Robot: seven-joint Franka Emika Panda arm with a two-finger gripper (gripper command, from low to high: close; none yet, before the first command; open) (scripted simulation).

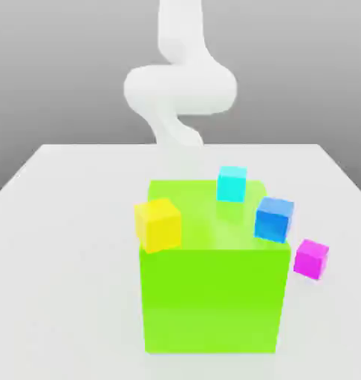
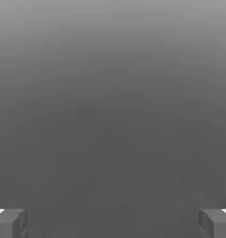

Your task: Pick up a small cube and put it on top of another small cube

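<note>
The pincer [image 2: 113,224] is standing released, its two fingers showing wide apart at opposite sides of the hand view. The white arm [image 1: 180,89] is rising behind the large lime-green block [image 1: 213,300], which is sitting upright on the pale worktop [image 1: 72,260]. The magenta cube [image 1: 310,260] is lying apart from the arm, just beyond the block's side toward the exterior view's right, and is showing at an angle. The blue cube [image 1: 273,220] is appearing at the block's top edge on that same side. The cyan cube [image 1: 232,185] is showing farther back over the block's top. The yellow cube [image 1: 158,225] is appearing at the top's near corner, toward the exterior view's left, and is presenting turned faces.
</note>
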